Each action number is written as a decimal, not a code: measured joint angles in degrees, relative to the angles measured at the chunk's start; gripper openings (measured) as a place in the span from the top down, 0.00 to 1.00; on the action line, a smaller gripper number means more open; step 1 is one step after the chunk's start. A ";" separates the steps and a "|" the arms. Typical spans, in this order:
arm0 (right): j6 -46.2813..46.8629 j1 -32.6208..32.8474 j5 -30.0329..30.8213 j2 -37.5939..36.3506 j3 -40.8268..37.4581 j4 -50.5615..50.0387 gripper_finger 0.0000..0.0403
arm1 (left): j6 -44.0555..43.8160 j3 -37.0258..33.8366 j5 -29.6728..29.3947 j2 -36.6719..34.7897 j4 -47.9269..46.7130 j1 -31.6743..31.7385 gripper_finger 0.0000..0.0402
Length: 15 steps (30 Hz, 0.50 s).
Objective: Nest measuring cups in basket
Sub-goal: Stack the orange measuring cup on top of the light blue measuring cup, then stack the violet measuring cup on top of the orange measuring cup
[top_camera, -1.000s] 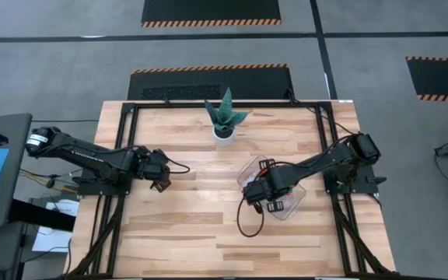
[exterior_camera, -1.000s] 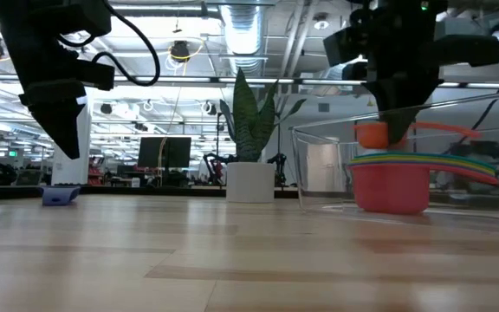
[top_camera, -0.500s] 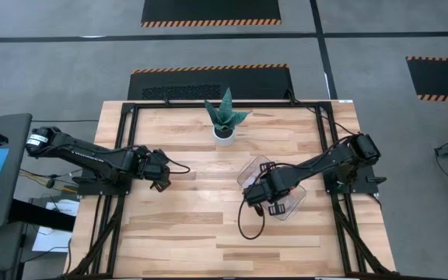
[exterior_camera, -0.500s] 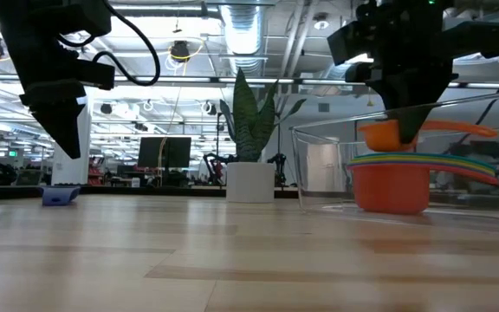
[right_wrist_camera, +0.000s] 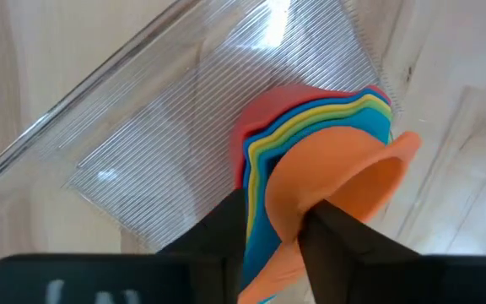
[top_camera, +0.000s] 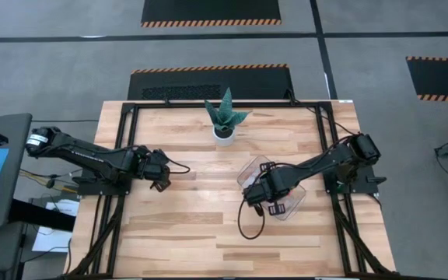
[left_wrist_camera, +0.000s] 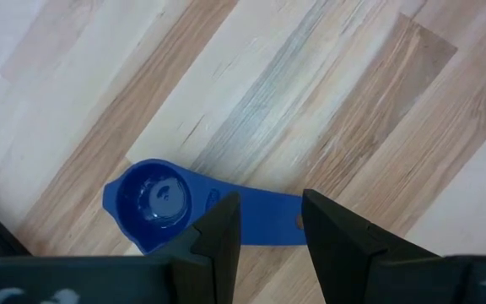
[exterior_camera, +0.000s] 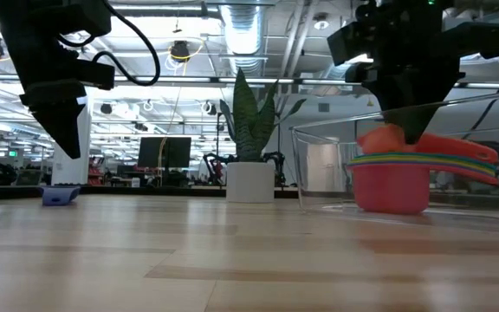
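A clear basket (top_camera: 280, 208) stands at the table's right, and in it sits a nested stack of measuring cups (exterior_camera: 391, 186), the red one outermost. On top lies an orange cup (right_wrist_camera: 344, 177), tilted, its handle (exterior_camera: 462, 145) resting on the other handles. My right gripper (right_wrist_camera: 278, 224) hangs open just above it, one finger on each side of the orange handle. At the table's left a blue cup (left_wrist_camera: 154, 198) lies on the wood, mouth up. My left gripper (left_wrist_camera: 264, 224) hovers open above its handle without touching it. My right gripper points down into the basket with the orange cup's handle (right_wrist_camera: 283, 221) between its open fingers. I cannot tell whether either finger touches it. The cup rests tilted on the stack, not hanging from the fingers.
A white pot with a spiky green plant (top_camera: 224, 132) stands at the table's far middle. Bare wood lies between the two arms and toward the near edge. The basket's clear walls (exterior_camera: 319, 165) rise around the stack.
My right gripper's fingers have spread and let go of the orange cup. The cup hung level below the fingers and has now sunk and tipped onto the stack, its handle coming down on the other handles.
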 joint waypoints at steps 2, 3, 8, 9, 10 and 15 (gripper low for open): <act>0.03 -0.08 0.36 0.00 0.00 -0.02 0.63 | 0.00 0.00 0.10 0.00 0.00 -0.02 0.71; 0.03 -0.13 0.60 0.00 0.00 -0.01 0.61 | -0.02 0.00 0.10 0.00 0.00 -0.02 0.71; 0.47 -0.22 3.59 0.00 0.00 -0.97 0.55 | -0.09 0.00 0.12 0.00 0.00 -0.02 0.71; 0.47 -0.22 3.77 0.00 0.00 -1.47 0.55 | -0.09 0.00 0.12 0.00 0.00 -0.02 0.71; 0.48 -0.24 3.78 0.00 0.00 -2.03 0.54 | -0.09 0.00 0.12 0.00 0.00 -0.02 0.71; 3.49 0.21 3.64 0.04 0.41 -6.27 0.55 | -0.11 0.00 0.16 0.00 0.00 -0.02 0.71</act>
